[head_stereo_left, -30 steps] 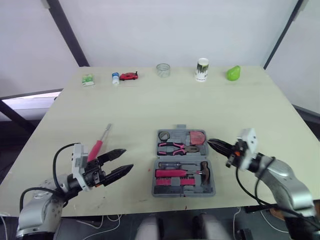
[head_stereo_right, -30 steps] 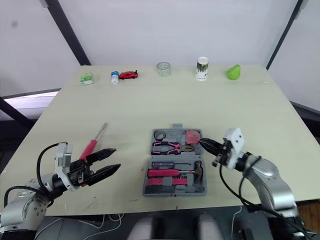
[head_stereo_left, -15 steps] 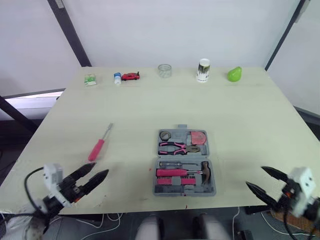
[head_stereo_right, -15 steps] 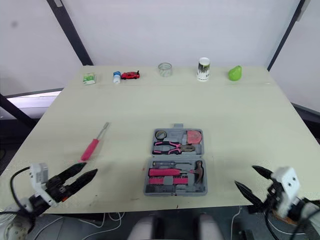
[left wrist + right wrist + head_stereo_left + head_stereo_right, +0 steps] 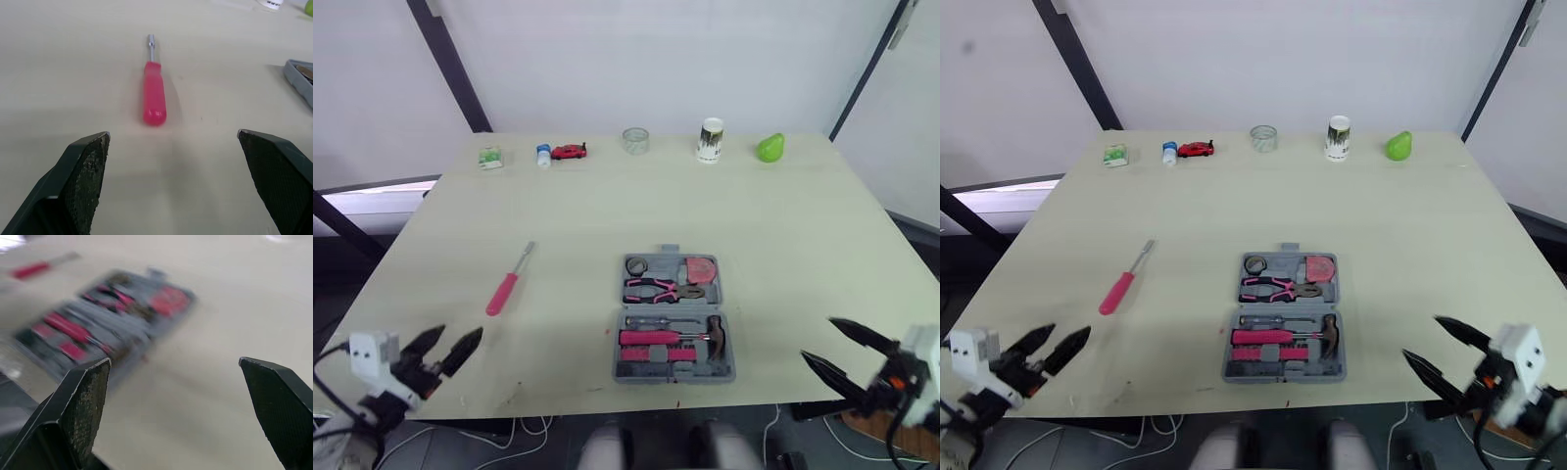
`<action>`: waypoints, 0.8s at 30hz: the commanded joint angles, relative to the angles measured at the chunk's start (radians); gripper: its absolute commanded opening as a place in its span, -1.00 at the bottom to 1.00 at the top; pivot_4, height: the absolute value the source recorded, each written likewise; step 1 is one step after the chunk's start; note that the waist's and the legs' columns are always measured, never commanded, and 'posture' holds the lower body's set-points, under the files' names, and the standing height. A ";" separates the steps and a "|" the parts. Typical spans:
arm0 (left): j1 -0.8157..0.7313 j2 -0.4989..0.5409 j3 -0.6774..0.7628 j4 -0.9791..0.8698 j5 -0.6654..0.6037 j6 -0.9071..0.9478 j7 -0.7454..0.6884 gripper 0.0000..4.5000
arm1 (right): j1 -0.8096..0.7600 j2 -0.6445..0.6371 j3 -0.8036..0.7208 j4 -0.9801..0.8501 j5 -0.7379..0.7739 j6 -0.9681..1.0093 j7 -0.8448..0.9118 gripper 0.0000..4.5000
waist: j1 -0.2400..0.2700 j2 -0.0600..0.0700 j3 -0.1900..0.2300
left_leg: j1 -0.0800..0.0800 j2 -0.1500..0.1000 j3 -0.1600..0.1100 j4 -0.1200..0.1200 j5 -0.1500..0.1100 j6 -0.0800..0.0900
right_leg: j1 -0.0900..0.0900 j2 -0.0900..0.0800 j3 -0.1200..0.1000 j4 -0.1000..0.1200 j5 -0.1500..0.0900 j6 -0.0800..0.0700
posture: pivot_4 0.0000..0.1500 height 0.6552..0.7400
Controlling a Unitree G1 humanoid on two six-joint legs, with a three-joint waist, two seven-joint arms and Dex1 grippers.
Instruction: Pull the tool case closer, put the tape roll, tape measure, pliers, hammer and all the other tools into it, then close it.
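No writing can be read anywhere. The white cup (image 5: 710, 139) at the far edge bears dark print, too small to make out. The green packet (image 5: 488, 157) at the far left and the little bottle (image 5: 542, 155) near it are likewise too small to read. The case (image 5: 672, 319) shows no legible lettering.

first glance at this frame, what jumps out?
An open grey tool case lies near the front middle of the table, its slots holding pink-handled tools. One pink screwdriver lies loose on the table to the case's left, well apart from it. The left gripper and right gripper hang open and empty at the table's near edge, one on each side, touching nothing.
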 commanded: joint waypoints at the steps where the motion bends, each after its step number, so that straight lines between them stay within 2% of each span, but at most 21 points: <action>1: -0.091 0.059 -0.050 -0.071 0.051 0.151 0.139 1.00 | -0.118 -0.051 0.056 -0.091 0.069 0.076 -0.025 0.96 | 0.002 0.000 0.000 | 0.000 0.000 0.000 0.000 0.000 0.000 | 0.000 0.000 0.000 0.000 0.001 0.002 | 1.00 1.00; 4: -0.185 0.095 -0.113 -0.101 0.053 0.271 0.164 1.00 | -0.232 -0.086 0.114 -0.128 0.112 0.137 -0.042 0.96 | 0.003 0.000 0.000 | -0.002 -0.001 -0.001 0.000 0.000 0.000 | 0.000 0.000 -0.001 -0.001 0.002 0.003 | 1.00 1.00; 8: -0.381 0.128 -0.261 -0.071 0.174 0.419 0.289 1.00 | -0.426 -0.123 0.227 -0.159 0.152 0.202 -0.030 0.96 | 0.002 -0.002 0.003 | -0.005 -0.002 -0.004 0.000 0.000 0.000 | -0.002 0.001 -0.003 -0.001 0.002 0.003 | 1.00 1.00; 10: -0.448 0.113 -0.291 -0.055 0.191 0.499 0.340 1.00 | -0.486 -0.121 0.257 -0.155 0.160 0.215 -0.025 0.96 | 0.000 -0.002 0.003 | -0.006 -0.002 -0.006 0.000 0.000 0.000 | -0.002 0.001 -0.005 -0.001 0.002 0.003 | 1.00 1.00; 16: -0.599 0.080 -0.367 0.079 0.285 0.590 0.447 1.00 | -0.559 -0.130 0.291 -0.128 0.158 0.247 -0.029 0.96 | 0.000 -0.003 0.003 | -0.007 -0.002 -0.007 0.000 0.000 0.000 | -0.002 0.001 -0.006 -0.001 0.002 0.003 | 1.00 1.00; 24: -0.642 0.033 -0.400 0.204 0.335 0.567 0.451 1.00 | -0.588 -0.124 0.302 -0.116 0.150 0.260 -0.039 0.96 | 0.001 -0.002 0.003 | -0.008 -0.002 -0.008 0.002 0.000 0.000 | -0.002 0.001 -0.007 0.000 0.002 0.003 | 1.00 1.00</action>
